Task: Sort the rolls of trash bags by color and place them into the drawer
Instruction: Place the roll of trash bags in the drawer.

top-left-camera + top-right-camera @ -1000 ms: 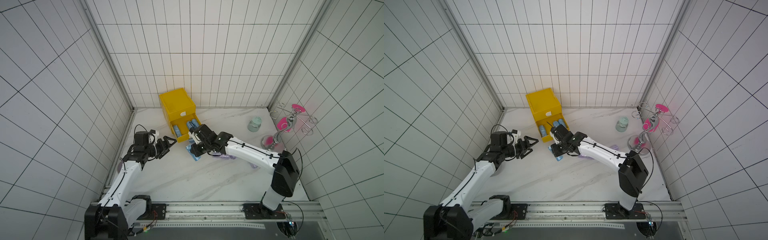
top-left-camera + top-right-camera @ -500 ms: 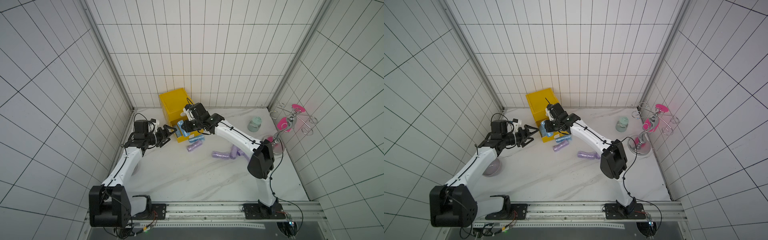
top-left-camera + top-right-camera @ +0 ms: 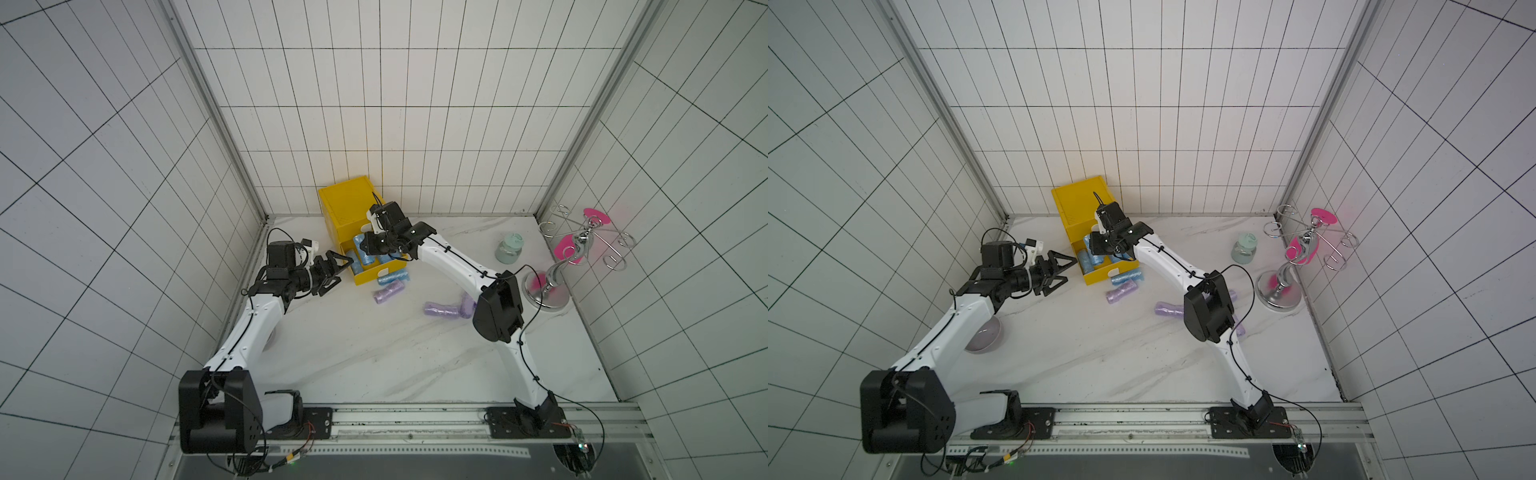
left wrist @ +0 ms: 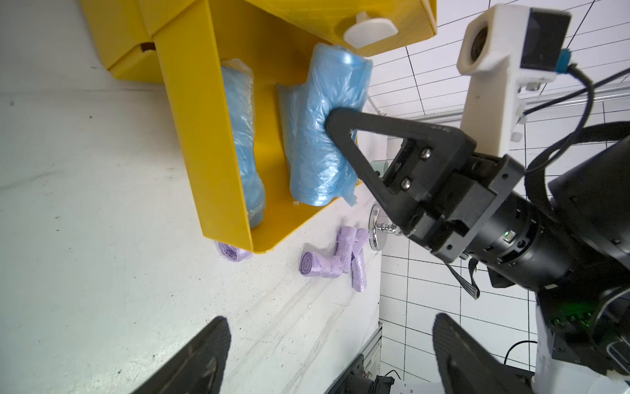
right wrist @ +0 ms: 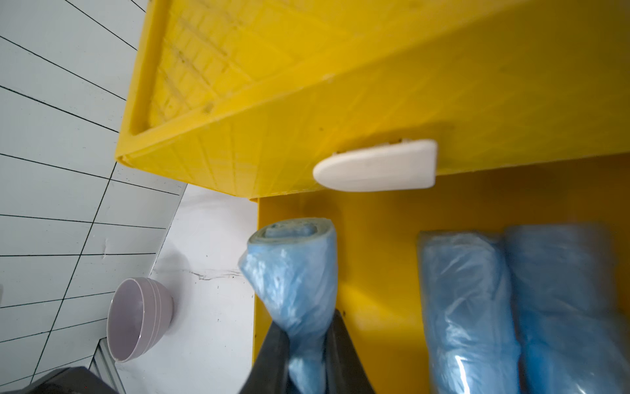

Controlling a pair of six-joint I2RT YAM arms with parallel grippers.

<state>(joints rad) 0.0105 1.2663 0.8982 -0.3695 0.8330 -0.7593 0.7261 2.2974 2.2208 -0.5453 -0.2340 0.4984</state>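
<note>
On the marble table nearest the rail, scattered lilac rolls; farther in, just outside the front of the yellow drawer, a loose light blue roll beside another lilac roll; near the drawer's side, left gripper, jaws spread wide, holding nothing; over the open drawer, right gripper, pinched narrow around the held light blue roll; inside, more light blue rolls; behind, the yellow cabinet against the tiled wall.
</note>
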